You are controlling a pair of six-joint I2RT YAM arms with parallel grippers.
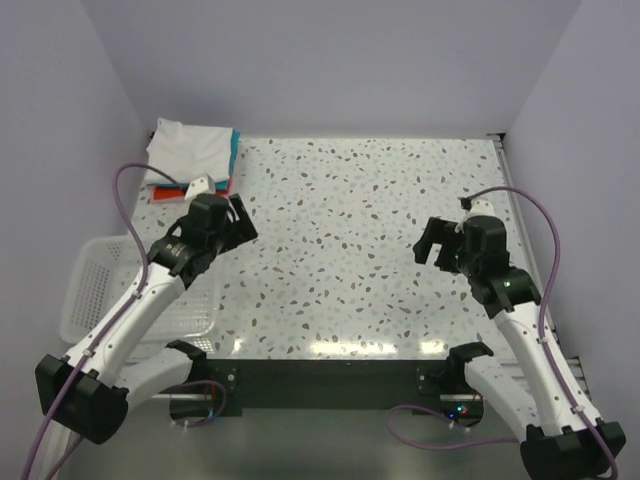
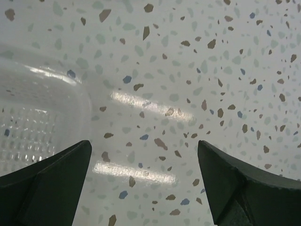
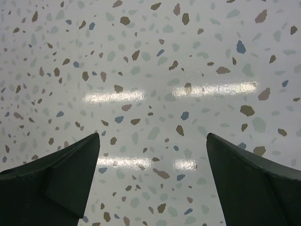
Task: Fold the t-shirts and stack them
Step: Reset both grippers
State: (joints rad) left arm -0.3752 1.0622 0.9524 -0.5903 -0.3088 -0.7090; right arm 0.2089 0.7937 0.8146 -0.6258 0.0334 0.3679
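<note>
Three folded t-shirts lie stacked at the table's far left corner: a white one (image 1: 188, 148) on top, a teal one (image 1: 233, 152) showing at its right edge, a red-orange one (image 1: 172, 190) under its front edge. My left gripper (image 1: 238, 216) is open and empty, just in front of and to the right of the stack. In the left wrist view it (image 2: 143, 148) hangs over bare speckled tabletop. My right gripper (image 1: 429, 240) is open and empty at the right side of the table, far from the stack. In the right wrist view it (image 3: 153, 141) shows only tabletop between its fingers.
A white plastic mesh basket (image 1: 95, 290) stands at the table's left edge, in front of the stack; its rim shows in the left wrist view (image 2: 42, 99). Walls close in the table at the back and both sides. A purple cable runs along each arm.
</note>
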